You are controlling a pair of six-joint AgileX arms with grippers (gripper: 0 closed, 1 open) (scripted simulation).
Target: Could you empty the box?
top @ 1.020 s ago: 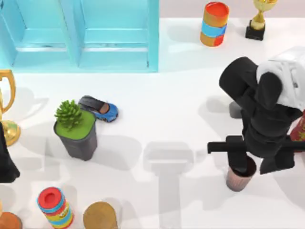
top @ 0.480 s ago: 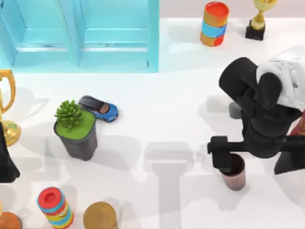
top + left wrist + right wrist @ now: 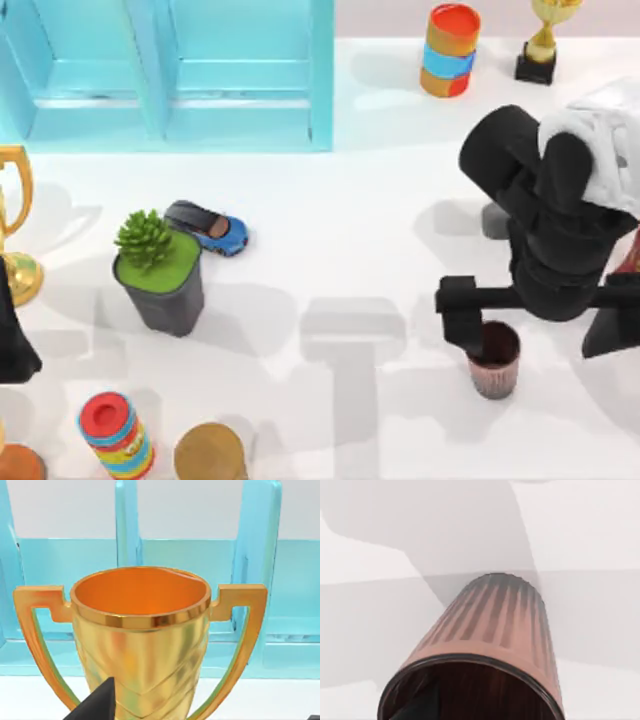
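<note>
From my remote station I count two gold trophies, two striped cans, one ribbed cup, one potted plant, one blue toy car, one turquoise cabinet, one tan round lid and two robot arms.

Ribbed pinkish-brown cup, possibly dark inside.
</note>
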